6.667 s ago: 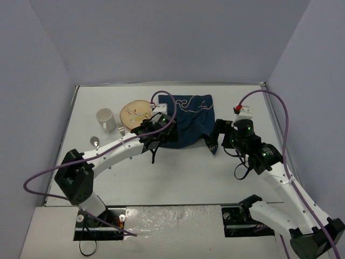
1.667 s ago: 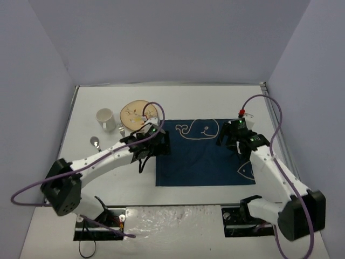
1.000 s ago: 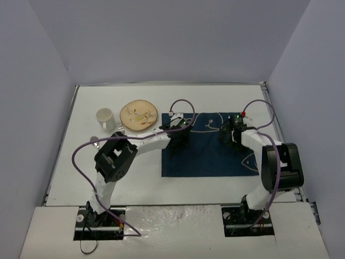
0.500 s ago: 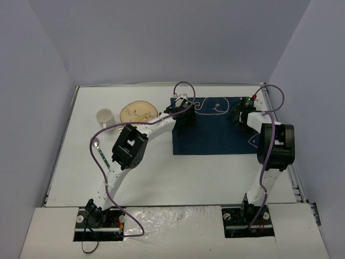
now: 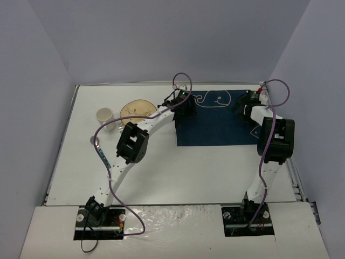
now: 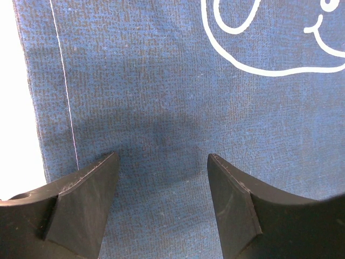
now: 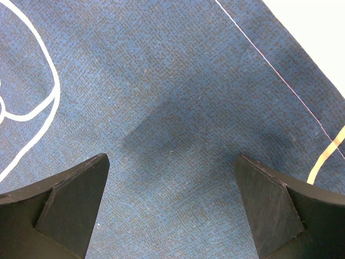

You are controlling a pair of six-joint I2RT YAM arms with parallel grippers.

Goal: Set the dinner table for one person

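From above, the dinner table [image 5: 188, 172] filled the floor of the walled enclosure, its white top running from the arm bases at the near edge to the far wall. A navy placemat [image 5: 215, 127] lay flat on its far right part, with a white whale outline [image 5: 213, 100] along the far edge. Well to the left of the cloth sat a round tan plate [image 5: 135, 110], and further left a white mug [image 5: 104, 116] stood upright, apart from the plate. Both arms reached far across the table. The left gripper [image 5: 184, 109] was over the far left part of the placemat, close to the cloth's left edge, and the right gripper [image 5: 243, 107] was over its far right part; from this height the spread of their fingers could not be made out. In the left wrist view, the two dark fingers [image 6: 86, 199] stood apart with nothing between them, only blue weave showing in the gap. A thin stitched line [image 6: 64, 86] ran beside the cloth's left edge, white tabletop showed beyond it, and part of the whale outline curved across the upper right. Whether the fingertips touched the fabric could not be told. In the right wrist view, the fingers [image 7: 70, 199] were spread wide, again holding nothing, over bare blue cloth. A stitched line [image 7: 280, 81] ran diagonally near the cloth's edge at the upper right, with white tabletop past it, a white curve at the left and a short yellowish line [image 7: 326, 156] at the right.
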